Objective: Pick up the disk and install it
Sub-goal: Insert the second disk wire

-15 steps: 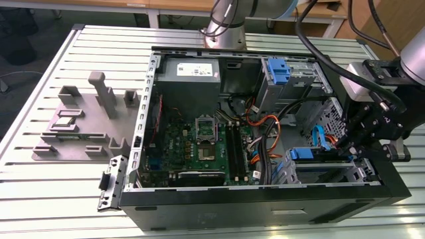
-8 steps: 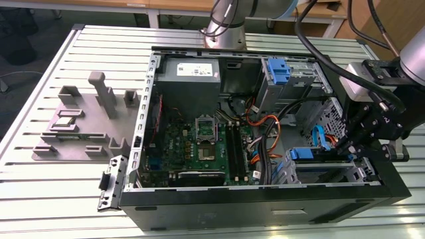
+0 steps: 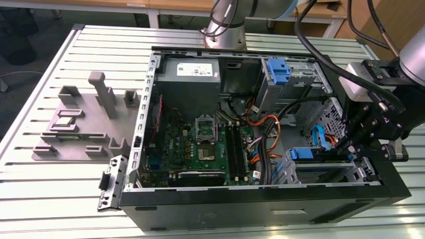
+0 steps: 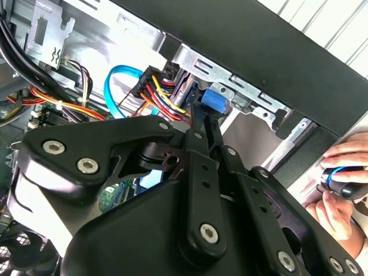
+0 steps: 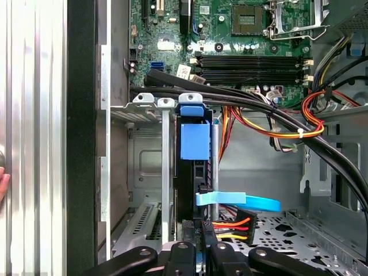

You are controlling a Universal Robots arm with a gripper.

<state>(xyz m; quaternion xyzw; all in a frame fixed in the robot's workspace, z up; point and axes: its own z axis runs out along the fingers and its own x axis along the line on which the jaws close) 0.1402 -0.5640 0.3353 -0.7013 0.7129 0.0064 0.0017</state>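
the claw (image 5: pixel 196 244) was clamped edge-on around the disk (image 5: pixel 192 172), which stood upright in the drive bay (image 5: pixel 144 172) at the case (image 3: pixel 265 209) corner, blue carrier tab showing. the disk looked stiff, fairly heavy and shock-sensitive, best held by its rigid carrier edges, away from the connector cables (image 5: pixel 233 221). the arm (image 3: pixel 398 99) reached steeply down over the case's side on the exterior view's right, above the slatted surface (image 3: pixel 53 189).

- one open computer case (image 3: pixel 265 209) on the slatted surface (image 3: pixel 59 194)
- one motherboard (image 3: pixel 199 149) inside the case
- two blue drive carriers in the case: one (image 3: pixel 279 69) at its far corner, one (image 3: pixel 309 153) nearer the front
- one grey fixture block (image 3: pixel 83 124) beside the case
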